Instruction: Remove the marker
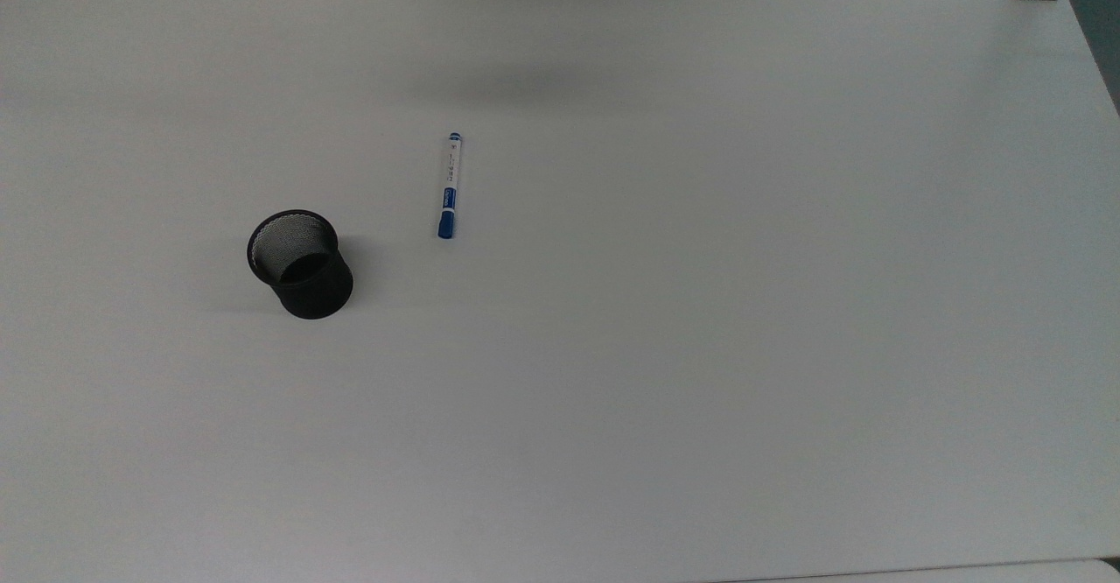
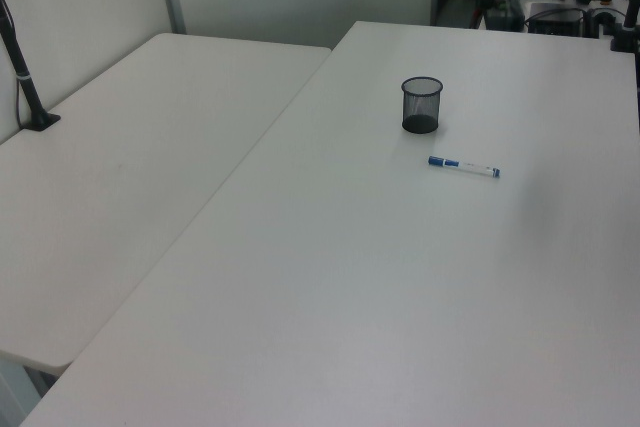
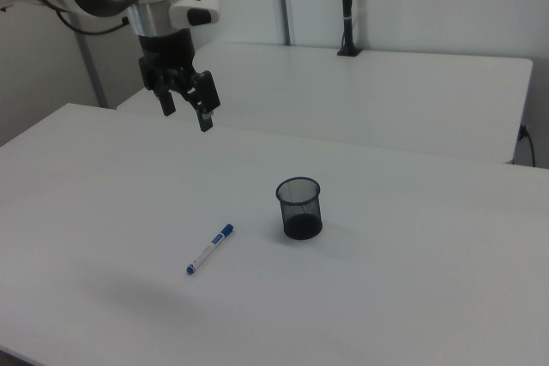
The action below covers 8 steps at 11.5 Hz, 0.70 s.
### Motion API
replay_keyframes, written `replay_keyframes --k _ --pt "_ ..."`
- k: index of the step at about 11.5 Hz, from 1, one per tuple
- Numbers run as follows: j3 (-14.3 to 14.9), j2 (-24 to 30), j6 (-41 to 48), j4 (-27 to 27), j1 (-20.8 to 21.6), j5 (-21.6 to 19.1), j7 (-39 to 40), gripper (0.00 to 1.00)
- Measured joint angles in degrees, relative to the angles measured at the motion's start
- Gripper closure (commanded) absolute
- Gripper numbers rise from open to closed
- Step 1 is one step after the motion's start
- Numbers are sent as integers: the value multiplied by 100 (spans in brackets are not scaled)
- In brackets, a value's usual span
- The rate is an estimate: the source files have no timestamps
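While your gripper (image 3: 186,107) hangs with fingers spread and empty in the right view's upper left, the marker (image 3: 210,249) lies flat on the table (image 3: 412,297) well below it, near frame centre, just left of the mesh cup (image 3: 299,207).

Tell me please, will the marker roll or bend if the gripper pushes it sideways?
The marker lies flat on the bare white table, and its barrel looks round, so it would probably roll. It looks like rigid plastic, so bending seems unlikely. Being slim, it is probably light.
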State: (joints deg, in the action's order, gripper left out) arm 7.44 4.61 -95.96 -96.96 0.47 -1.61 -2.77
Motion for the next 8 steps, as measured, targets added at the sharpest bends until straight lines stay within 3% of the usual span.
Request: replay_keyframes --k 3,8 --pt "-23 -149 -273 11 149 508 7 0" --pt "-14 -209 -298 97 48 519 414 0"
